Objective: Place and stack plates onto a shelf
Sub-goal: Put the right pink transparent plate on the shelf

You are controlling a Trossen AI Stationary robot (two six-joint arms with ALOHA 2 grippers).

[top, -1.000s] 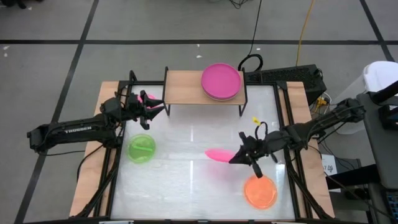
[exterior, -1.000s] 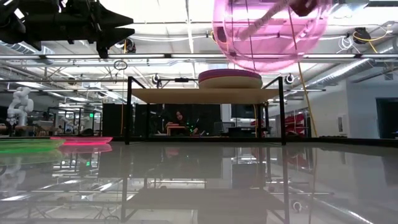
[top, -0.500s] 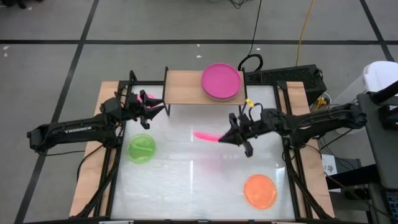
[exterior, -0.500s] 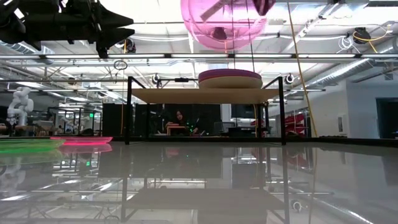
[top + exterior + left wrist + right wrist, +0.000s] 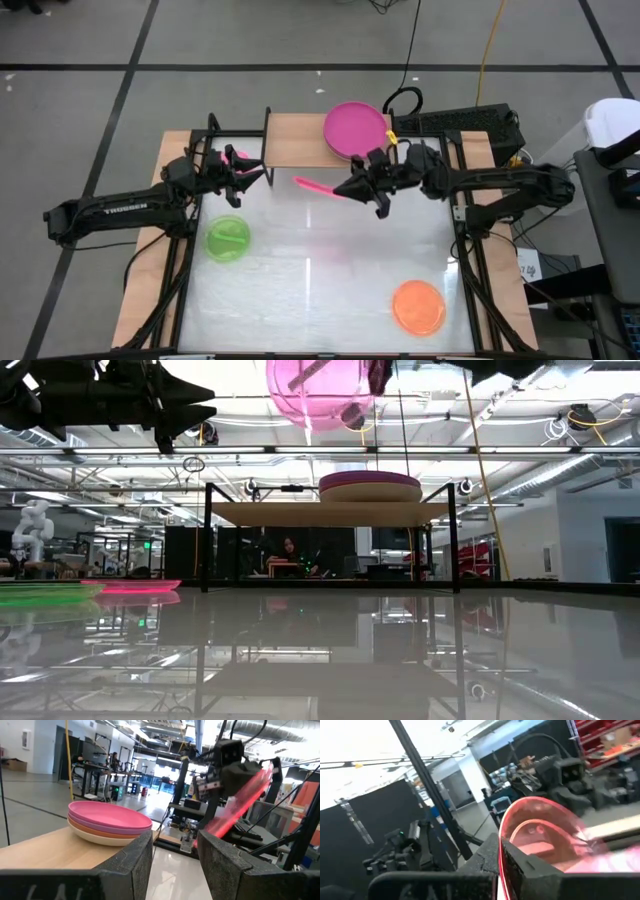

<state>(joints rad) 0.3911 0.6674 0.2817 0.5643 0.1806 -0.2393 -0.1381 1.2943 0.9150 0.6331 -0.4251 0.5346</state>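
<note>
My right gripper [image 5: 343,188] is shut on a small translucent pink plate [image 5: 314,186], held in the air just in front of the shelf [image 5: 298,140]. The low view shows that plate [image 5: 318,390] above shelf height. The light-wood shelf carries a stack of large plates, magenta on top [image 5: 356,130], resting flat on the board's right half. My left gripper [image 5: 252,171] hovers open by the shelf's left end, above another pink plate [image 5: 130,586] lying on the table. In the left wrist view the stack [image 5: 107,822] sits ahead of my open fingers. My right gripper pinches the pink plate at its rim [image 5: 501,862], one finger on each face. The fingers come roughly level from the table's right side. The plate is lifted clear and tilted steeply on edge, reaching out from the fingers toward the table's left.
A green plate [image 5: 228,238] lies on the table's left part and an orange plate [image 5: 418,306] near the right near corner. The shelf's left half [image 5: 290,140] is bare wood. Black frame rails [image 5: 462,200] run along the table's sides.
My right gripper has carried the pink plate from near the orange plate toward the far edge and leftward, rising as it went, up to the front of the shelf. The plate has stayed tilted on edge in the hold.
</note>
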